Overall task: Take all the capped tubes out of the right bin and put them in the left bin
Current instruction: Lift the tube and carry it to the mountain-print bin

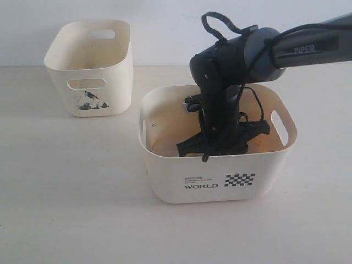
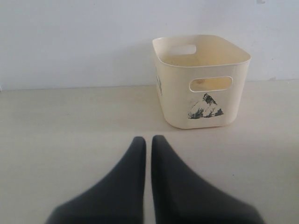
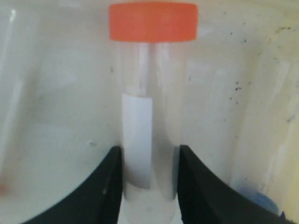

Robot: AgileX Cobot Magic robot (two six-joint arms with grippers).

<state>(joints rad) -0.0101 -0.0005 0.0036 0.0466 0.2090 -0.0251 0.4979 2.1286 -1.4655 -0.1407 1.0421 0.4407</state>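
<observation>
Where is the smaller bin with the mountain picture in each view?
Exterior: the left bin stands upper left, apart from the right bin.
Left wrist: ahead of the left gripper, whose jaws are closed, near the wall.
Right wrist: not in it; the right gripper holds a capped tube.
Shared landmark: the mountain picture on its side.

capped tube [image 3: 149, 93] base unseen btwn right end effector [image 3: 149, 154] tips; right bin [image 1: 181, 170] floor mostly behind arm [image 1: 302, 49]
</observation>
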